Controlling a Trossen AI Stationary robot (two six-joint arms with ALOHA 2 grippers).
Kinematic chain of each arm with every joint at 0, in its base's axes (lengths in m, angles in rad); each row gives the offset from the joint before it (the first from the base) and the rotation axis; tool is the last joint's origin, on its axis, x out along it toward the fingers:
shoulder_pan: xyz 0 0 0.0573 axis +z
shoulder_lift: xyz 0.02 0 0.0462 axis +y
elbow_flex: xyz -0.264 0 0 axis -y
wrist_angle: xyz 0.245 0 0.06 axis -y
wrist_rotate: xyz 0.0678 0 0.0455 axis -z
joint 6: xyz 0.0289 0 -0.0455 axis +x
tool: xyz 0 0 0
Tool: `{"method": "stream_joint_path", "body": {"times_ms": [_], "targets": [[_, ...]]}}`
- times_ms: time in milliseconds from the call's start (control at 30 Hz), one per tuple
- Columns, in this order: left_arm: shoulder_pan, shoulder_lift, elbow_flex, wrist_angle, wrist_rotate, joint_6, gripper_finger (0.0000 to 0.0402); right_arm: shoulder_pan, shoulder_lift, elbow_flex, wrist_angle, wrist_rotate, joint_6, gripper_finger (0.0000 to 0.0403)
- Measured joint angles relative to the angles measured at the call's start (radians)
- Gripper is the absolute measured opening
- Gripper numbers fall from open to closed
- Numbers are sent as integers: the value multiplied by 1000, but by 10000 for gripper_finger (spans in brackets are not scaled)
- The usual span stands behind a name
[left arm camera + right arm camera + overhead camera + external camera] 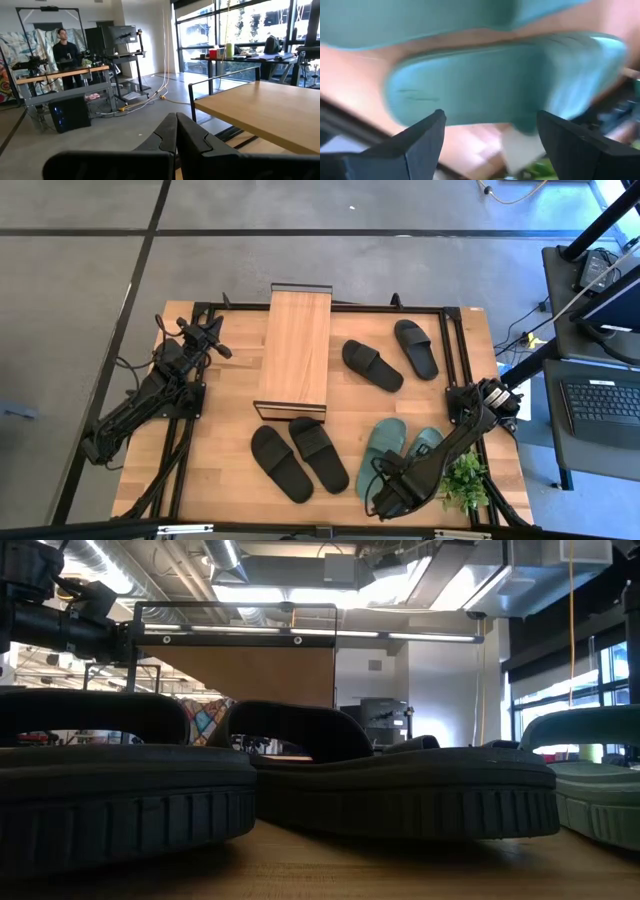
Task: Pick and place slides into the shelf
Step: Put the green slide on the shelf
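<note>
The shelf stands mid-table, and its plank top also shows in the left wrist view. Two black slides lie right of it, and two more lie near its near end. The two green slides lie side by side at the near right. My right gripper hovers open over the near end of a green slide. My left gripper waits shut at the far left, raised off the table.
A small green plant sits at the near right corner beside the right arm. A black metal frame runs round the tabletop edge. The low view is filled by the black slides and a green slide. A person stands in the room beyond.
</note>
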Motion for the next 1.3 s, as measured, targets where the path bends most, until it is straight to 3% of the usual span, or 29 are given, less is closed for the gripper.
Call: {"method": "stream_joint_path", "body": {"times_ms": [200,533,1000,1300], "targets": [[0,0,0,0,0,-1,0,0,0,0,2,-6,-80,310],[0,0,0,0,0,-2,0,-15,-1,-9,-147,8,-4,310],[0,0,0,0,0,-2,0,-16,-2,-229,-103,-41,-5,310],[0,0,0,0,0,-2,0,-16,-2,-272,-56,-42,-7,310]]}}
